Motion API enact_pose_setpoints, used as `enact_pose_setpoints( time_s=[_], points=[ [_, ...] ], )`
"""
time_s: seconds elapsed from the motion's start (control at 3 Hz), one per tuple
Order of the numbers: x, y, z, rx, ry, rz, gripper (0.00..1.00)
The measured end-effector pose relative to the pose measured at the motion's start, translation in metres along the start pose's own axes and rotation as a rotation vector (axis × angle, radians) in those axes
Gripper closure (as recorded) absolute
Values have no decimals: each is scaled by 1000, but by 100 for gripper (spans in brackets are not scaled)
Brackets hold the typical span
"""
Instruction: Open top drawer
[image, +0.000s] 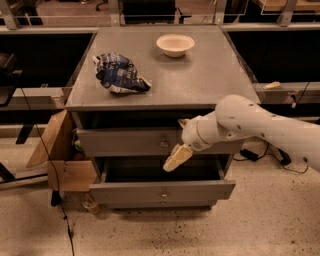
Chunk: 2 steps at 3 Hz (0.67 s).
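Observation:
The top drawer (125, 142) is the tall grey front just under the cabinet top, with a small round metal knob (164, 144) at its centre. A dark gap shows above its front. My gripper (177, 156), on the white arm coming in from the right, is in front of this drawer, just right of and slightly below the knob. Its tan tip hangs over the open space of the drawer below.
The shallower lower drawer (162, 192) is pulled out. On the cabinet top (200, 80) lie a crumpled blue chip bag (120, 75) and a white bowl (175, 45). An open cardboard box (62, 160) stands at the cabinet's left. Cables lie on the floor at the right.

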<state>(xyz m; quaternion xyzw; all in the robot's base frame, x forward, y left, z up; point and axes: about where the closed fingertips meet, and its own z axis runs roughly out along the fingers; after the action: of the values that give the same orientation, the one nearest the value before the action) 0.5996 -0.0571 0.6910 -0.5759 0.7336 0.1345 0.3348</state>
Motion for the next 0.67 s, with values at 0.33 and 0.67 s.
enact_pose_setpoints(
  time_s=[0.33,0.67],
  points=[
    [-8,-5,19,4,-28,-7,0],
    [-13,-10,29,34,-61,-12,16]
  ],
)
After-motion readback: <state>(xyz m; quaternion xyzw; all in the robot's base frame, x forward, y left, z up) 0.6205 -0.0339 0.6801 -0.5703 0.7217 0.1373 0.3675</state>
